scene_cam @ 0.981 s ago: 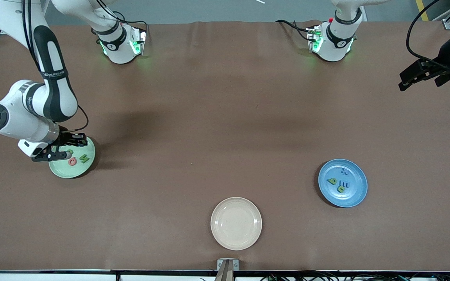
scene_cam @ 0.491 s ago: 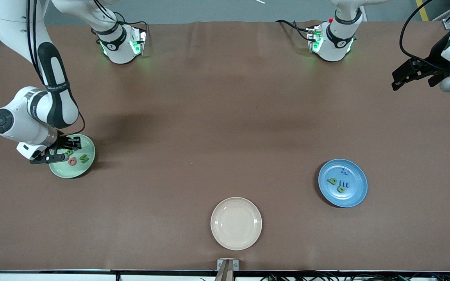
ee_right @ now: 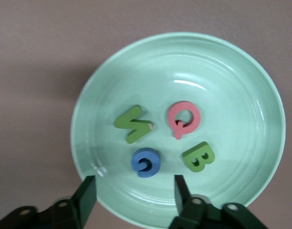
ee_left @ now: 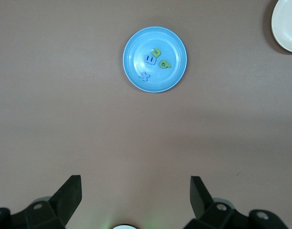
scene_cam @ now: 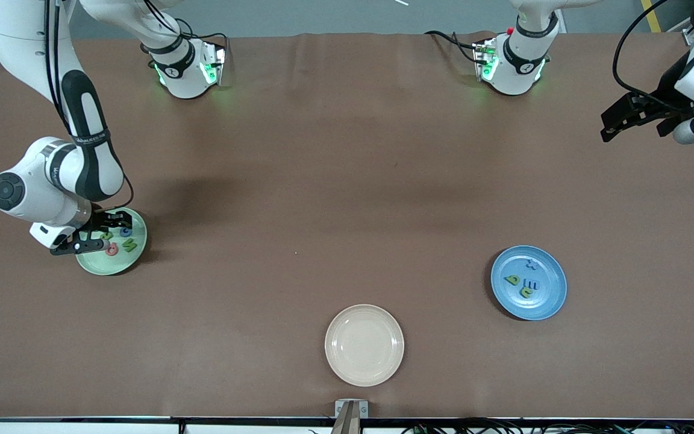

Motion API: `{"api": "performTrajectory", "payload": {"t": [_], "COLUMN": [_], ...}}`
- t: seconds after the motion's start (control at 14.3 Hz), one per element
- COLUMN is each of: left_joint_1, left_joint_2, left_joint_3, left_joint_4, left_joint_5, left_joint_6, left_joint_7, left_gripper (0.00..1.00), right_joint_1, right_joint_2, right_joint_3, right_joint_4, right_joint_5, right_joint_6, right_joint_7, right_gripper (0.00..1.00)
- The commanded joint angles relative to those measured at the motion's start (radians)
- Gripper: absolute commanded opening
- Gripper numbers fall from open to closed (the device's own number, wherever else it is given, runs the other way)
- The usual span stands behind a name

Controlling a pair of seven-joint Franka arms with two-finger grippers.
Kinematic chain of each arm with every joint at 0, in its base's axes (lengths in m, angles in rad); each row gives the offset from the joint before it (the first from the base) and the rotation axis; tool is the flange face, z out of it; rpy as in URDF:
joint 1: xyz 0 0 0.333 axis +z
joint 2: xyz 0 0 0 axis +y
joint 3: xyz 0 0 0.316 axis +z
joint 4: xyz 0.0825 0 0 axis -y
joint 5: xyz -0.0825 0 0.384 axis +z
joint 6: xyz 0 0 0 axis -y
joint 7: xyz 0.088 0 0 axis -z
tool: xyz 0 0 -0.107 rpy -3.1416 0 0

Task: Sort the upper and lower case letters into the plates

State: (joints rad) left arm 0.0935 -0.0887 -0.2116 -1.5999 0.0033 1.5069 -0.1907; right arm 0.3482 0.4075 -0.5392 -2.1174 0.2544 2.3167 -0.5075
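You have one plate (scene_cam: 97, 264) at mid-height by the right arm's end, with four letters (scene_cam: 129, 245) in it and the right gripper (scene_cam: 105, 232) over it. A second plate (scene_cam: 549, 301), holding four more letters (scene_cam: 528, 283), lies toward the left arm's end. A third plate (scene_cam: 364, 345) sits bottom centre. The left gripper (scene_cam: 639, 117) hangs over the table's upper corner.

The table (scene_cam: 335, 181) is covered in plain brown. At the left of the front view, a pale mint green plate (ee_right: 241, 86) holds a green N (ee_right: 133, 124), pink Q (ee_right: 184, 119), blue G (ee_right: 146, 162) and green B (ee_right: 198, 156). At lower right, the medium blue plate (ee_left: 174, 45) carries two blue letters (ee_left: 147, 67) and two yellow-green ones (ee_left: 161, 58). The bottom-centre plate (scene_cam: 364, 345) is cream-beige.
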Motion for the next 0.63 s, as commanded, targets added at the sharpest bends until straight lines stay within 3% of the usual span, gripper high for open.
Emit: {"api": "performTrajectory", "payload": {"t": [0.0, 0.35, 0.56], "left_joint_1": [-0.001, -0.006, 0.008], "left_joint_2": [-0.011, 0.023, 0.024], "left_joint_3": [0.0, 0.0, -0.005], "left_joint_4": [-0.011, 0.014, 0.011], "left_joint_5": [-0.011, -0.022, -0.011], "left_joint_6": [0.015, 0.018, 0.018], "left_joint_7": [0.016, -0.013, -0.015], "left_gripper": [1.0, 1.0, 1.0], "right_joint_1": [0.012, 0.092, 0.173], "right_joint_2": [-0.146, -0.381, -0.453], "right_joint_3": [0.005, 0.008, 0.01], "right_joint_4": [0.037, 0.089, 0.231], "right_joint_5": [0.009, -0.041, -0.145], "right_joint_6": [-0.178, -0.371, -0.561], "right_joint_7": [-0.005, 0.179, 0.378], "right_gripper": [1.0, 1.0, 1.0]}}
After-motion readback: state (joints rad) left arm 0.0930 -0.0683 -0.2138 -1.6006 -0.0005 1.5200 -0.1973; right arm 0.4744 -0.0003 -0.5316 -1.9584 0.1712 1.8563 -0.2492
